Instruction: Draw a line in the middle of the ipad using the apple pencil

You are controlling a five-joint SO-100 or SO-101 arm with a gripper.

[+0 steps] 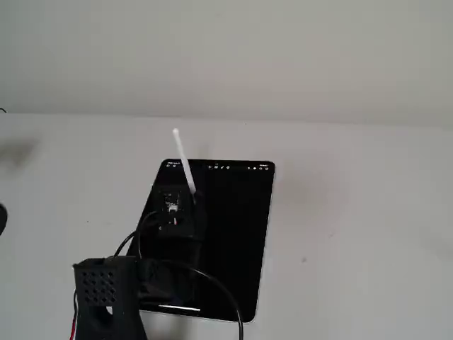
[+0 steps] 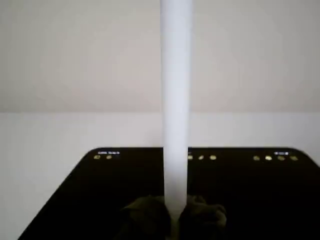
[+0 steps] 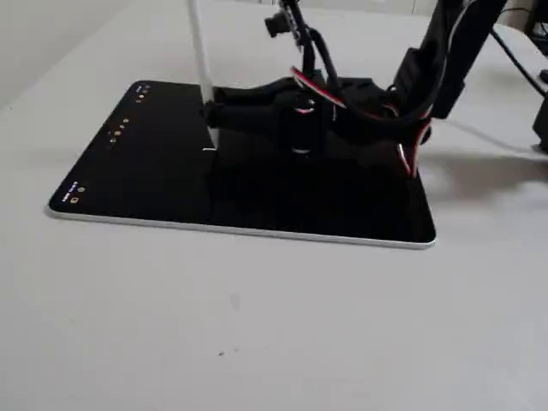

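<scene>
Between the fingers stands the apple pencil.

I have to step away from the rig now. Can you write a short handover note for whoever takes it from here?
Gripper: shut on the pencil, held nearly upright, tip down.
iPad: flat on the table, toolbar at the edge far from the arm's base.
Pencil tip is at or just above the screen near the middle; contact can't be confirmed.
Done: pencil picked up and brought to the screen; only a tiny white mark shows at the tip.
Left: draw the line across the middle, then lift off.
</scene>
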